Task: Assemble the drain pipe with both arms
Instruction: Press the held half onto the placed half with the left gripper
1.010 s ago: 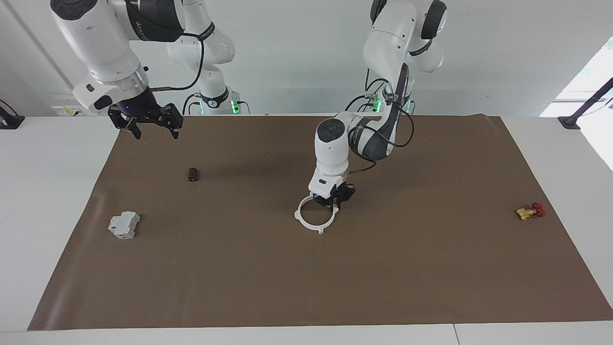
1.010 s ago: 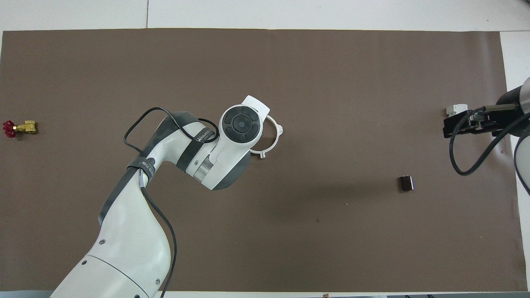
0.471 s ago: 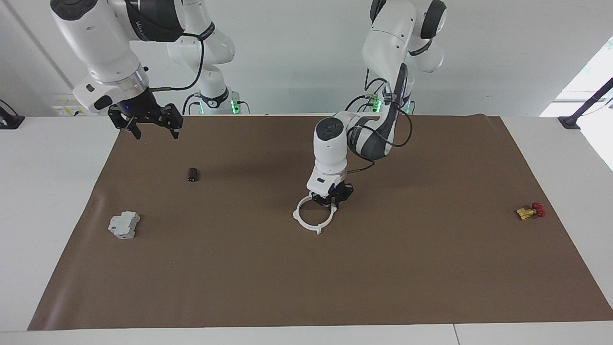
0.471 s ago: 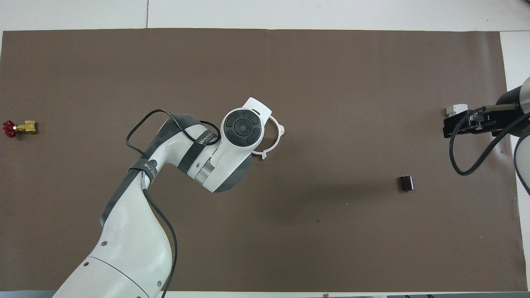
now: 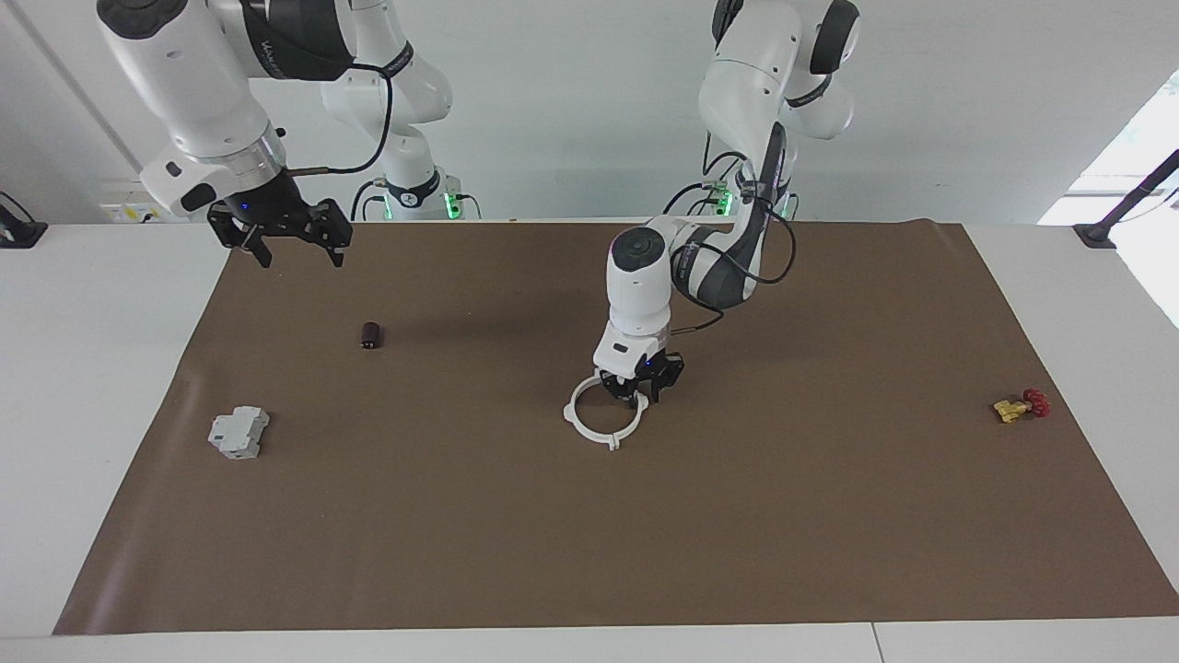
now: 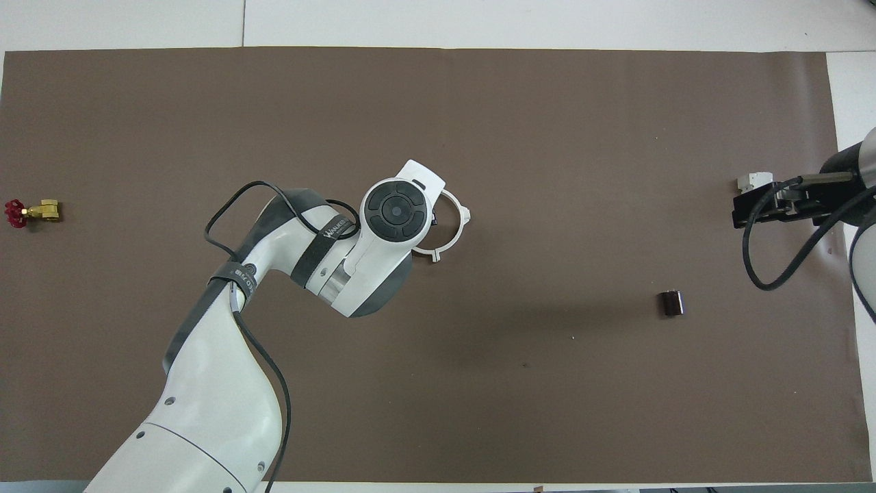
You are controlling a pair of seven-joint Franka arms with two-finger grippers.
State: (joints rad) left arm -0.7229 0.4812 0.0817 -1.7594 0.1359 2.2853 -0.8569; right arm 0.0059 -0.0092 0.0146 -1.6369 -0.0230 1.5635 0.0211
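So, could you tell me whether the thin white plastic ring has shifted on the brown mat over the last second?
Yes, slightly: the white ring slid toward the grey boxy block, under the left gripper.

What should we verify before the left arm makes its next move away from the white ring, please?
1. Drain pipe lying flat as one closed ring on the brown mat: ok.
2. Left pincer clear of the ring's rim: cannot tell; it sits low at the edge nearer the robots.
3. Right pincer open, waiting raised at its own end: ok.
4. Grey block, dark cylinder and yellow valve apart from the ring: ok.
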